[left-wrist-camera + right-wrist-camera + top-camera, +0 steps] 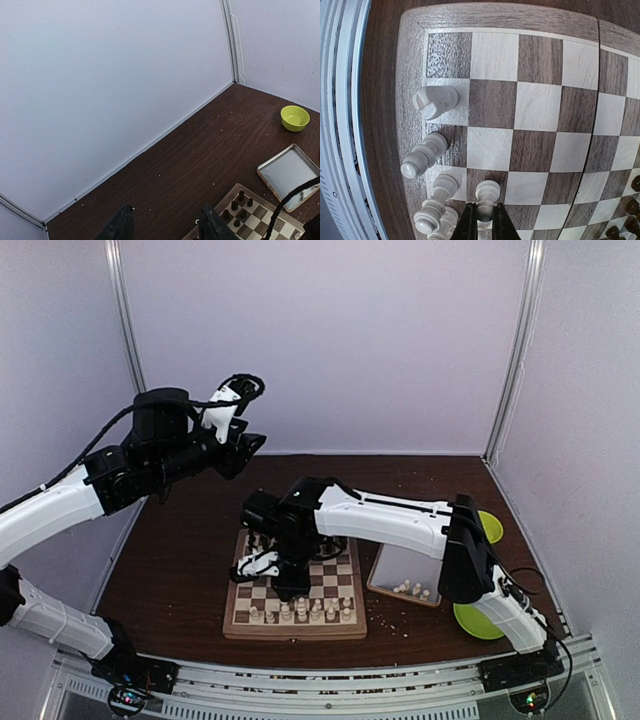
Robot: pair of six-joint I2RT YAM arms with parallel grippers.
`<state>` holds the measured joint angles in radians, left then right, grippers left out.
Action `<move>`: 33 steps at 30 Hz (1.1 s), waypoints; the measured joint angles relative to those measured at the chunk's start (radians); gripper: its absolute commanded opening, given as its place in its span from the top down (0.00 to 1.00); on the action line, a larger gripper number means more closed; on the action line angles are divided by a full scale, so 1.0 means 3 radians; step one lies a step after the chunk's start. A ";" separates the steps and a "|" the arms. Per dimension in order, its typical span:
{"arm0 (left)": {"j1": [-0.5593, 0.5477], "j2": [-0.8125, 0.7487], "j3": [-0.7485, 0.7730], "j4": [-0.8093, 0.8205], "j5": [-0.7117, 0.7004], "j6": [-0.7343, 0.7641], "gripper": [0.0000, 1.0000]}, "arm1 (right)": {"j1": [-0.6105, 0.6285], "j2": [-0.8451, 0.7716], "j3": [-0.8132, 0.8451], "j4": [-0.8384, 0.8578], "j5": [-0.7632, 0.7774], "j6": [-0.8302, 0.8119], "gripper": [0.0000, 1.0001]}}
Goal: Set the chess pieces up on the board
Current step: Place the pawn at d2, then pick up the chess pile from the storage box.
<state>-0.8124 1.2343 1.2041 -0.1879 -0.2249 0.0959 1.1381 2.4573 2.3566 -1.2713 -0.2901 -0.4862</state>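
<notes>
Some chess pieces (300, 608) line the near edge of the board (290, 631), and more lie in the tray (395, 565) beside it; the right gripper (483, 207) clamps one, while the left gripper (165, 227) stands apart, empty.

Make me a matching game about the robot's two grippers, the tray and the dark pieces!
Things:
1. left gripper
2. right gripper
3. tray
4. dark pieces

States:
A. lying beside the board
B. shut on a white piece
C. standing on the board
D. open, holding nothing, up above the table

Pairs: 1-D, 2-B, 3-A, 4-C.
</notes>
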 measured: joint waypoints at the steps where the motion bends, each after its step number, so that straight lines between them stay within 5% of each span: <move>1: 0.0000 0.0000 0.0000 -0.0001 0.0001 0.0001 0.55 | 0.0000 0.0011 0.0000 0.0000 0.0001 0.0000 0.92; 17: 0.0000 0.0006 0.0000 -0.0003 0.0018 0.0003 0.55 | 0.0000 0.0045 -0.0022 0.0006 0.0098 0.0024 0.72; 23: 0.0000 0.0008 0.0000 -0.0004 0.0055 0.0003 0.55 | -0.0022 -0.0421 -0.0295 -0.0005 0.0141 0.0025 0.71; 33: 0.0000 0.0064 0.0000 -0.0004 0.0090 0.0000 0.54 | -0.0559 -0.2167 -0.2191 0.0412 0.0188 0.0025 0.71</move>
<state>-0.8124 1.2533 1.2041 -0.1890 -0.1978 0.0959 0.9703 1.8072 1.6993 -1.1477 -0.2337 -0.4786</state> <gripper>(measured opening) 0.455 0.292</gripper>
